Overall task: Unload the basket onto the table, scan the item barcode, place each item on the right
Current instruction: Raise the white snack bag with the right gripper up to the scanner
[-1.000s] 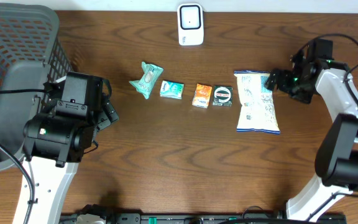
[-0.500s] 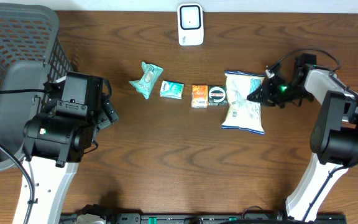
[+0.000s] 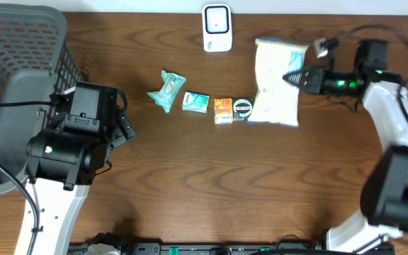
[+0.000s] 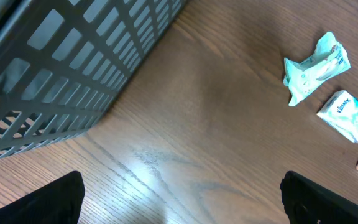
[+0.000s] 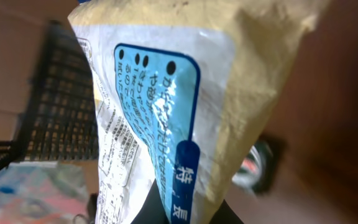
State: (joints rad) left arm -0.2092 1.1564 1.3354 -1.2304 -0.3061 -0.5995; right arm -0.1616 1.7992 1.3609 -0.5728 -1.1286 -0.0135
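The item is a white and blue snack bag, lifted just right of the white scanner at the table's back edge. My right gripper is shut on the bag's right edge. In the right wrist view the bag fills the frame, printed blue panel facing the camera, with the gripper pinching its lower edge. No barcode is clear to me. My left gripper stands open over bare wood beside the basket, holding nothing.
A grey basket fills the left side. In a row on the table lie a green pouch, a tissue pack, an orange packet and a round black item, the last touching the bag's lower edge.
The right gripper shut on the bag's edge, then carried it left and toward the back, near the scanner. The orange packet and round item shifted slightly left. The left arm stayed still.
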